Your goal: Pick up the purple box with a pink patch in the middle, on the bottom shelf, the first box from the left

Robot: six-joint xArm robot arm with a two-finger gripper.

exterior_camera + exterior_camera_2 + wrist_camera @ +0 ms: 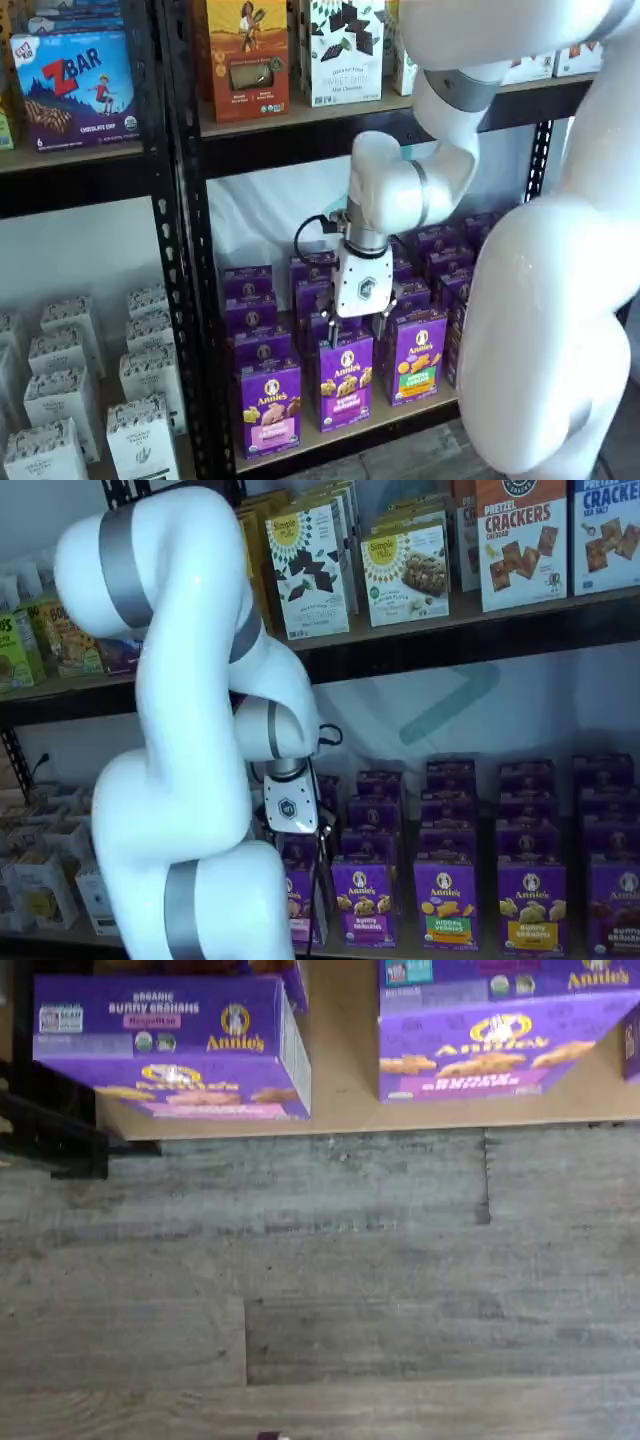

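Purple cardboard Annie's carton with the pink panel (pixel 268 407) stands upright at the front left corner of the bottom shelf (pixel 345 432), a light wooden board with a black steel front rail. Its long axis runs vertically and its printed front faces outward, toward the cameras. The round white logo sits near the top of that face, the pink patch across the lower part. Seen from above in the wrist view, the same carton (pixel 170 1045) is a crisp rectangular block with a glossy purple lid reading "Bunny Grahams", close to the shelf's front edge. Just beside it stands a like purple carton with a pinkish-purple panel (pixel 346 382), a bare strip of board between them. Further along is one with a green panel (pixel 419 355).

Grey, grainy wood-plank flooring (pixel 320 1280) lies before the shelf.

The white-bodied pincer (pixel 350 318) hangs over the floor just in front of the shelf, apart from the pink-panelled carton. Its black fingers are hard to make out against the boxes; it stands wide and holds nothing.
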